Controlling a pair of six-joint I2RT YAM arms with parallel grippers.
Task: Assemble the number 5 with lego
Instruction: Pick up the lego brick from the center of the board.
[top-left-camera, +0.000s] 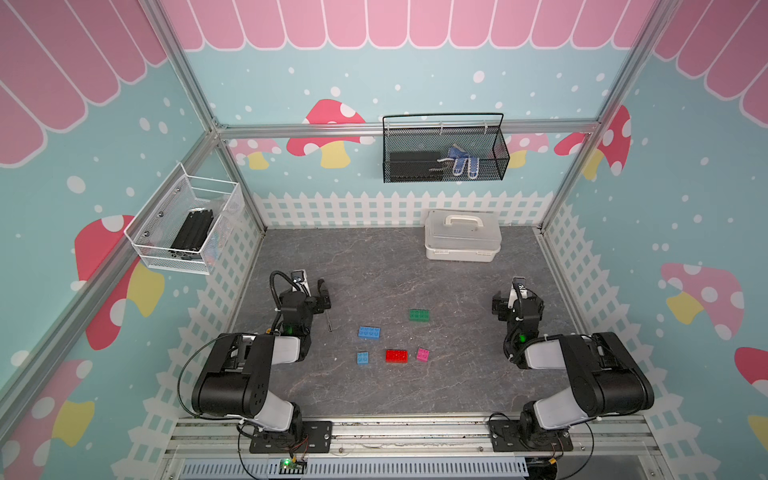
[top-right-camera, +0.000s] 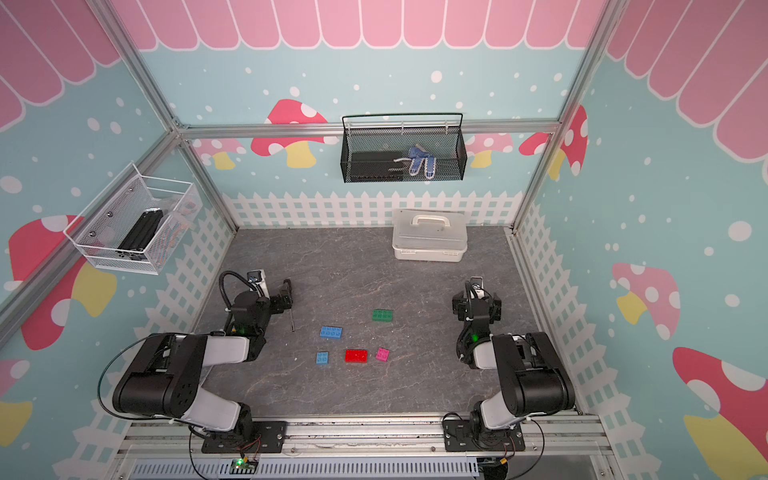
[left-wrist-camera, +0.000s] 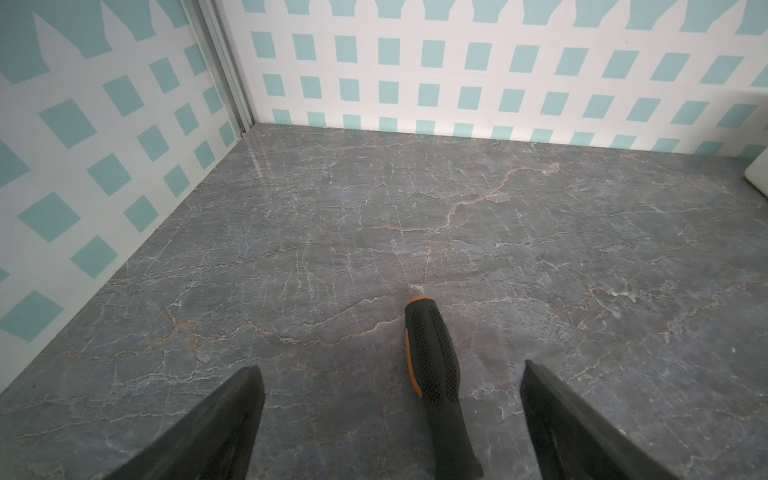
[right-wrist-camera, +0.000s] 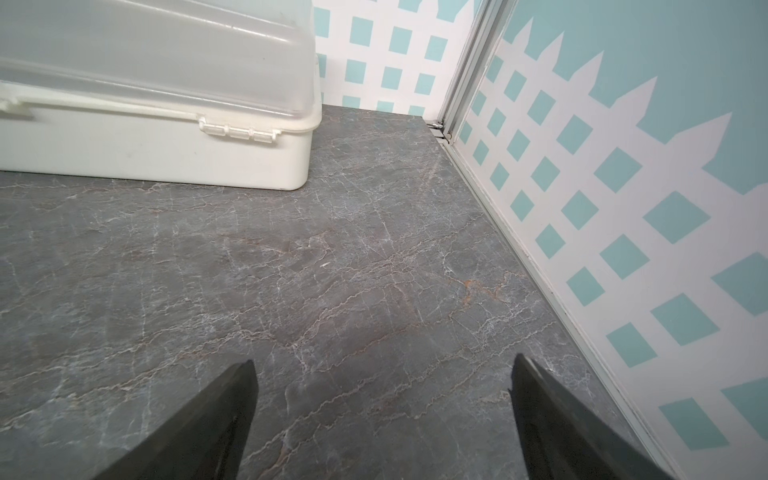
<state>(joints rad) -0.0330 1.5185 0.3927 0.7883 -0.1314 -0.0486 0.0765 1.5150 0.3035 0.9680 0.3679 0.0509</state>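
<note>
Five lego bricks — loose; apart

there are five lego bricks, one screwdriver, one white lidded box and two wire baskets.

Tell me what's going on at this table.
Nothing is being handled yet. Five lego pieces lie loose and apart on the table: the green brick, long blue brick, short blue brick, red brick and pink brick. No number 5 is started. The left end effector and right end effector are open and empty. A screwdriver lies on the table between the left one's fingers, ungripped.
</note>
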